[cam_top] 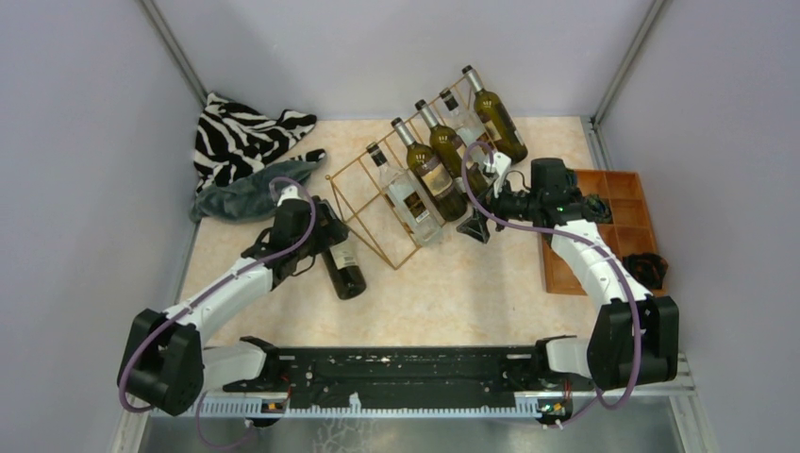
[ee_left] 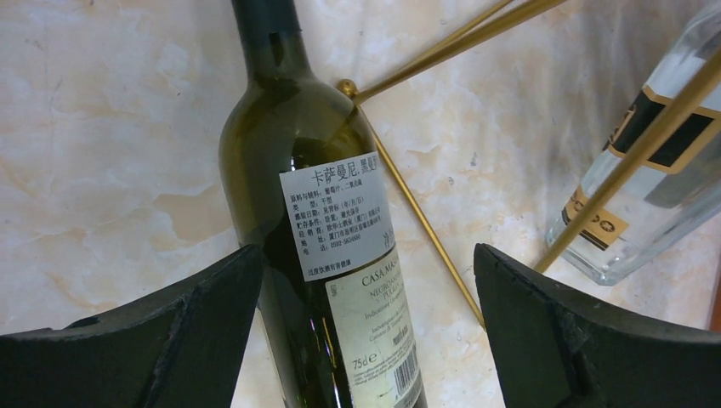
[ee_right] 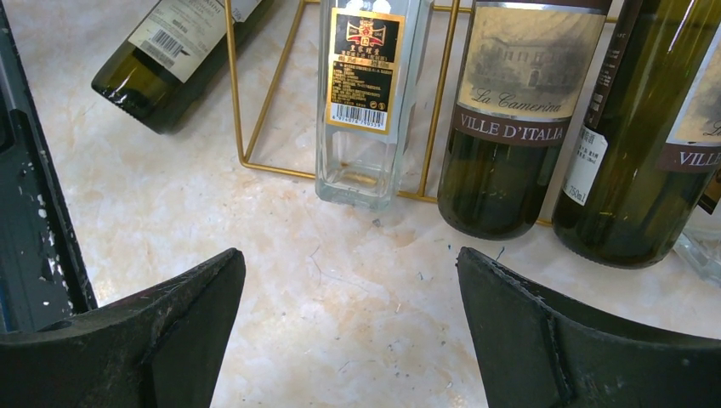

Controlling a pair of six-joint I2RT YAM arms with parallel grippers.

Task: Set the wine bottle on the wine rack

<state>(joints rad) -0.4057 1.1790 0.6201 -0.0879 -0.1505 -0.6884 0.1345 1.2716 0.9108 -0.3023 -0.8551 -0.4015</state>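
Your wine bottle [cam_top: 341, 264] lies on its side on the counter [cam_top: 453, 283], just beside the wine rack's [cam_top: 373, 212] near left corner and not yet on it. Your left gripper [ee_left: 367, 255] is spread fully wide astride the bottle's body, gripping nothing. Your right gripper [ee_right: 350, 255] is also wide apart and empty, hovering at the rack's front edge, facing the bottles already racked.

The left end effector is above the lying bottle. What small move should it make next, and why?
Probably lower the left end effector a little and close it on the wine bottle. Its fingers stand open on either side of the bottle's body, and the bottle lies on the table beside the wine rack, so it needs a grip before any lift.
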